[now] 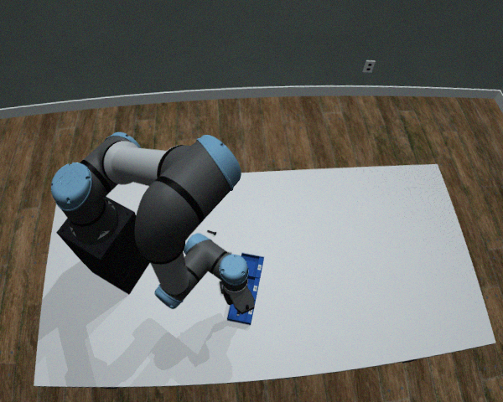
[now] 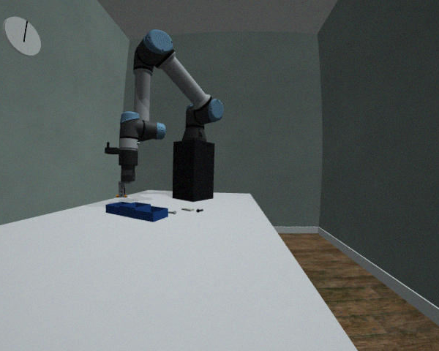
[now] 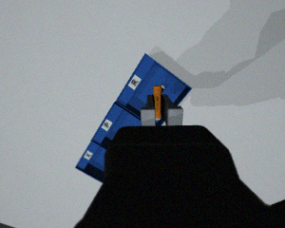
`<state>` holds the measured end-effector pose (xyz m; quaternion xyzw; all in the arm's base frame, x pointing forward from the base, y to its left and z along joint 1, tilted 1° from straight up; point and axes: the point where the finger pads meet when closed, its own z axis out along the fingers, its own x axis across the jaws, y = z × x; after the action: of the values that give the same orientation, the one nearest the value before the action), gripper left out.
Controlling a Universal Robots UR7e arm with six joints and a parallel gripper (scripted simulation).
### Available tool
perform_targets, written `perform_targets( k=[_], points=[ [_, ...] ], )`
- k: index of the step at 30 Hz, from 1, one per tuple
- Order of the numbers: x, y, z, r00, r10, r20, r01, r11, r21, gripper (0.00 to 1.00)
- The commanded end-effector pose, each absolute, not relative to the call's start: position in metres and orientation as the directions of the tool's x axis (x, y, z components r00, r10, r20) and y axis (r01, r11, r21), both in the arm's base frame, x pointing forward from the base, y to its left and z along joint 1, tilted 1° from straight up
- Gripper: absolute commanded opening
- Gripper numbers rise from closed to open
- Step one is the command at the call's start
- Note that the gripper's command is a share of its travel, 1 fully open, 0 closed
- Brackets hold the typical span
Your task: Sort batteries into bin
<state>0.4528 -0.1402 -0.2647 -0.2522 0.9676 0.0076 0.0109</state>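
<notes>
Labels on blue bin (image 3: 133,102): R (image 3: 134,82) legible, others blurred.

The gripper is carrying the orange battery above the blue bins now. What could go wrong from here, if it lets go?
1. In the wrist view the orange battery in the gripper seems to hang near the outer wall of the compartment marked R, not over its middle. It may strike the rim and land on the table.
2. In the exterior view the gripper stands well above the blue bin, so the battery may bounce out.
</notes>
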Motion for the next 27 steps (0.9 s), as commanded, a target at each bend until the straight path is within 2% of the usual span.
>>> perform_targets(
  k=[1,6,7,16,27],
  points=[
    [0.4535,-0.1406,-0.2642,-0.938,-0.345,-0.02,-0.346,0.938,0.01,0.24],
    [0.4535,-0.1406,-0.2642,-0.969,-0.246,-0.02,-0.247,0.969,0.013,0.24],
    [0.4535,-0.1406,-0.2642,-0.988,-0.151,-0.018,-0.151,0.988,0.015,0.24],
    [0.4535,-0.1408,-0.2642,-0.991,0.132,-0.005,0.132,0.991,0.014,0.24],
    [0.4535,-0.1407,-0.2642,-0.991,0.132,-0.005,0.132,0.991,0.014,0.24]
  ],
)
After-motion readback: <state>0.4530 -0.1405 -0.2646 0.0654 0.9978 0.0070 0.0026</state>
